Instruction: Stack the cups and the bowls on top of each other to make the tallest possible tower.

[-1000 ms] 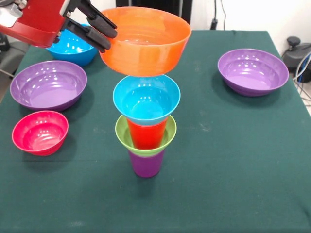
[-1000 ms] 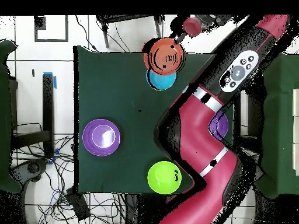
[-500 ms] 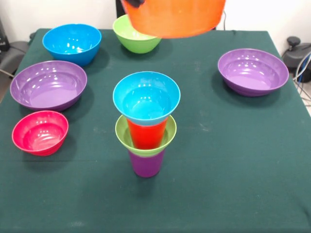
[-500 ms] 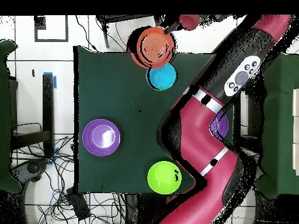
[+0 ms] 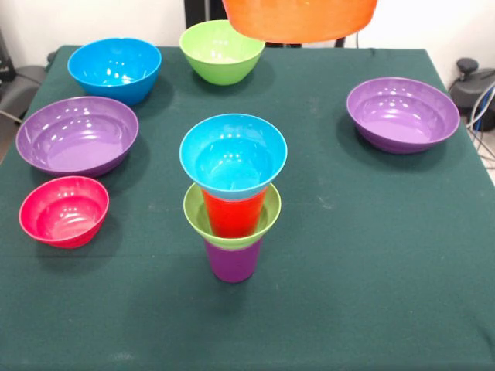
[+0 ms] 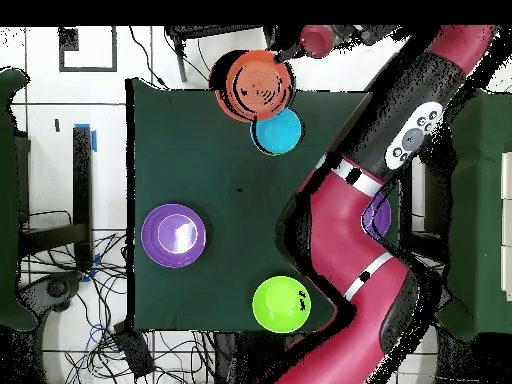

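The tower [image 5: 233, 197] stood mid-table on the dark green cloth-covered table [image 5: 363, 255]: a translucent purple plastic cup [image 5: 233, 260] at the base, then a small lime green bowl [image 5: 197, 219], a solid red cup [image 5: 232, 212] and a small glossy blue bowl [image 5: 233, 155] on top.

Front view: a large orange plastic bowl [image 5: 300, 18] hung in the air above and in front of the tower, cut by the top edge. Left of the tower lay a wide purple bowl [image 5: 76, 134], a pink bowl [image 5: 63, 209] and a larger blue bowl [image 5: 114, 68]; behind it 1 lime green bowl [image 5: 222, 49]; right of it a 2nd wide purple bowl [image 5: 402, 113].

Overhead view: only here did the red and black arm [image 6: 350, 240] appear, reaching past the tower towards the orange bowl [image 6: 255, 86]. The gripper was distinguishable only in this view, closed on the orange bowl's rim and holding it up.
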### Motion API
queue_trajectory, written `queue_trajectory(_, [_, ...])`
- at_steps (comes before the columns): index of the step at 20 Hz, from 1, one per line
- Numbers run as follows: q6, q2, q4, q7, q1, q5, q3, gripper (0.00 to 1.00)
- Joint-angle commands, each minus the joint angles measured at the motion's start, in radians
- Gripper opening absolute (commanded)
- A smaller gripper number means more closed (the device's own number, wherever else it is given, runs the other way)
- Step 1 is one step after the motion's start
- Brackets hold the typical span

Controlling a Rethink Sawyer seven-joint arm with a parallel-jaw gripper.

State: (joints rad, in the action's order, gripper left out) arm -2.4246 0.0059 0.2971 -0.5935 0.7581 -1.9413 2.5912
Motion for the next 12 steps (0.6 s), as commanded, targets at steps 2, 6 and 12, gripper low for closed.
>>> queue_trajectory(2, [0.029, -0.015, -0.05, -0.208, 0.006, 0.091, -0.291, 0.0])
queue_trajectory(6, [0.029, -0.028, -0.059, -0.187, 0.004, 0.119, -0.342, 0.0])
queue_trajectory(12, [0.044, -0.042, -0.089, -0.147, -0.006, 0.125, -0.381, 0.0])
